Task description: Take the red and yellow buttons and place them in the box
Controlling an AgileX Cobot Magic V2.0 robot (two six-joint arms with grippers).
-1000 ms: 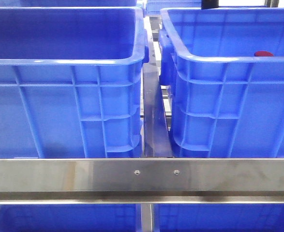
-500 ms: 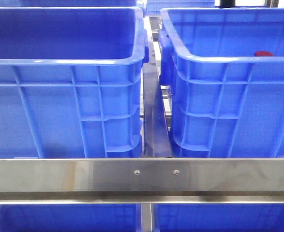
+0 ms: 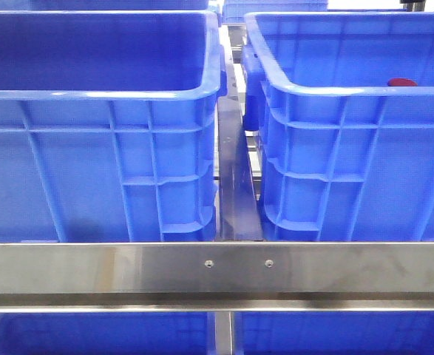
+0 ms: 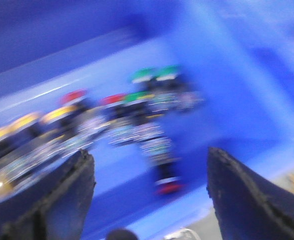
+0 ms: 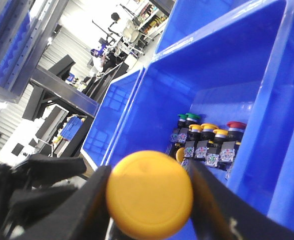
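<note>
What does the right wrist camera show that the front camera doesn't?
Only the right wrist view shows the right pincer gripping a yellow button, and a cluster of buttons lying in a crate. Only the front view shows the steel rail and a red cap peeking over the right crate's rim. Both show blue crates.
</note>
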